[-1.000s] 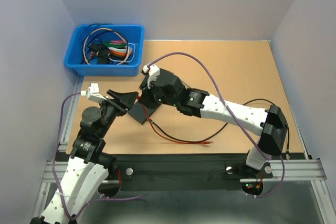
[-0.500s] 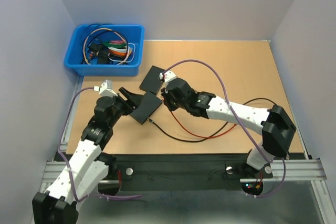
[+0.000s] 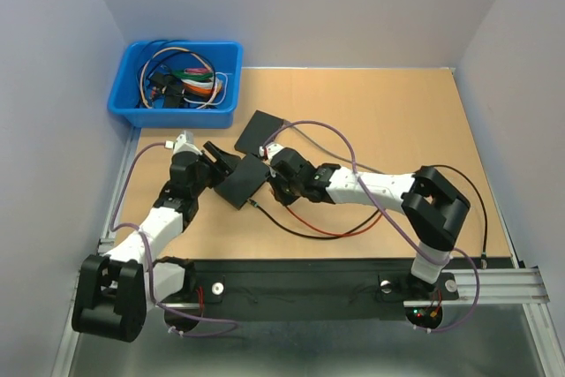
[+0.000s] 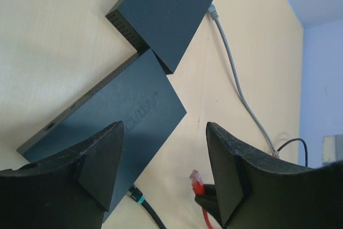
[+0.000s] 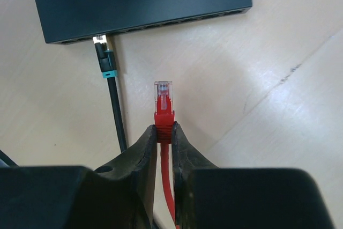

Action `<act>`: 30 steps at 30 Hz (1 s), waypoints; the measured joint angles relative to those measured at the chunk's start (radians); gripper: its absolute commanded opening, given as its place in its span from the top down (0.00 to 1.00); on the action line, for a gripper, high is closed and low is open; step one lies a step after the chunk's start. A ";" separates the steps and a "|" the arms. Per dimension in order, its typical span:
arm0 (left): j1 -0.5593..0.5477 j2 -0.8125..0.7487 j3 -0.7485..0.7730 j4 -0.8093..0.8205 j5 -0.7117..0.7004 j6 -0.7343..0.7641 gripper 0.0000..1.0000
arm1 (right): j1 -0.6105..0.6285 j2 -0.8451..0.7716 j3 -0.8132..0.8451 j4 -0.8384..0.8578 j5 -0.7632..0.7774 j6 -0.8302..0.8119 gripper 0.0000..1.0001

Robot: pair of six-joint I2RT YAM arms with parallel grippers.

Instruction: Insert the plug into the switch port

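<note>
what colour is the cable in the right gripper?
Red cable with a clear plug; clearest in right wrist view.

The switch (image 4: 123, 100) reads "CURY" (start hidden).

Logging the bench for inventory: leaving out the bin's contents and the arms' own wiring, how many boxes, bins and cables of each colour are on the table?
Black boxes: 2
Red cable: 1
Black cable: 1
Grey cable: 1
Blue bin: 1
Total: 6
</note>
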State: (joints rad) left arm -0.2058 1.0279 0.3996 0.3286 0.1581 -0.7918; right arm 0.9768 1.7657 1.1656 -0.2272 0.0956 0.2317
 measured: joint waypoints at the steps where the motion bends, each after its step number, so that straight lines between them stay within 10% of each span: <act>1: 0.004 0.011 0.000 0.025 0.003 0.003 0.27 | 0.000 0.010 0.000 0.003 -0.010 0.000 1.00; 30: 0.034 0.455 -0.097 0.616 0.177 0.010 0.37 | 0.000 0.235 0.174 0.016 -0.035 0.001 1.00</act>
State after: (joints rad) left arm -0.1722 1.4826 0.3027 0.9451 0.3351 -0.7822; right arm 0.9764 2.0010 1.3399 -0.2115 0.0608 0.2325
